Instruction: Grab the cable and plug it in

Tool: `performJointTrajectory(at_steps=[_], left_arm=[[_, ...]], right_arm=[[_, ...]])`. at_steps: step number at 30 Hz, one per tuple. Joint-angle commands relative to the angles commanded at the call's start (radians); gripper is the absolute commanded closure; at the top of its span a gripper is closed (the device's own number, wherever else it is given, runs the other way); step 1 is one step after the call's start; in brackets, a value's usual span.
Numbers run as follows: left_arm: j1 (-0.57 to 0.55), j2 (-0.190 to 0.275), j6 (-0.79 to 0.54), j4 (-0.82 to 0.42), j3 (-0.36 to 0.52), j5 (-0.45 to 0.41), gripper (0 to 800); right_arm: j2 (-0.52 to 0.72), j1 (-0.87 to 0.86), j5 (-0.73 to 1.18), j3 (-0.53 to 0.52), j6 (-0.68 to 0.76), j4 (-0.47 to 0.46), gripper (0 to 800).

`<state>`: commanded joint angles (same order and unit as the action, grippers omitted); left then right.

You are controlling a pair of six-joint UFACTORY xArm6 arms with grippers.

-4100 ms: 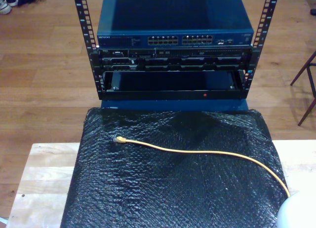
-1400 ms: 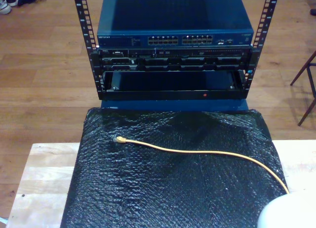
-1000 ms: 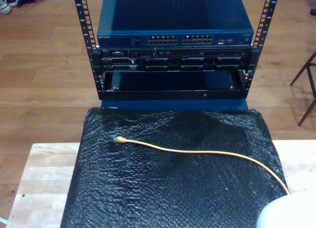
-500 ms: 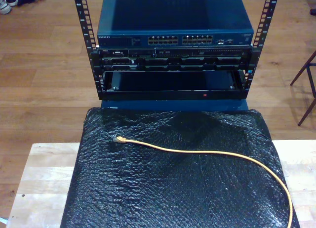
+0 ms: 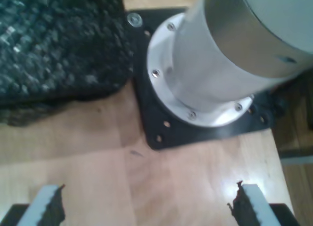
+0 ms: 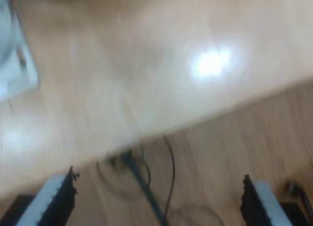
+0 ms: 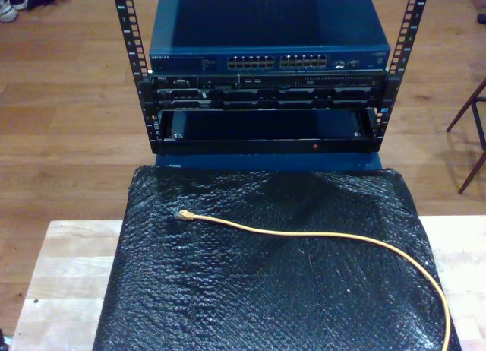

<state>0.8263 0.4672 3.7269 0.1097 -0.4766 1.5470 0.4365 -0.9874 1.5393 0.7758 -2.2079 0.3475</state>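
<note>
Cable (image 7: pixel 319 235) on black mat (image 7: pixel 228 290); first claw (image 5: pixel 145 205), second claw (image 6: pixel 157 195) apart, empty.

A lab or workshop is suggested: a network switch (image 7: pixel 269 38) is mounted in an open rack (image 7: pixel 129 55), a wooden bench (image 7: pixel 61 283) is covered with black padding (image 7: pixel 266 290).

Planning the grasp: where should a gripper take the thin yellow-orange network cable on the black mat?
Probably just behind the clear plug of the thin yellow-orange network cable, coming from above. The cable lies flat on the black bubble-textured mat, plug end free, so a grip there should leave the plug steerable toward the blue network switch.
</note>
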Motion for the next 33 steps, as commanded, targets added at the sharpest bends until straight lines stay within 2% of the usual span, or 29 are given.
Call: performJointTrajectory(at_steps=[5,17,33], left_arm=[[-0.029,0.0,0.017,0.058,-0.018,0.017,0],[-0.152,-0.006,0.204,0.112,-0.074,0.038,0],[-0.229,-0.017,0.358,0.204,-0.11,0.037,0]], right_arm=[[0.0,0.02,0.069,0.014,0.054,0.083,0],[0.006,0.153,0.072,0.068,0.169,0.149,1],[0.008,0.479,0.054,0.12,0.407,0.161,1]])
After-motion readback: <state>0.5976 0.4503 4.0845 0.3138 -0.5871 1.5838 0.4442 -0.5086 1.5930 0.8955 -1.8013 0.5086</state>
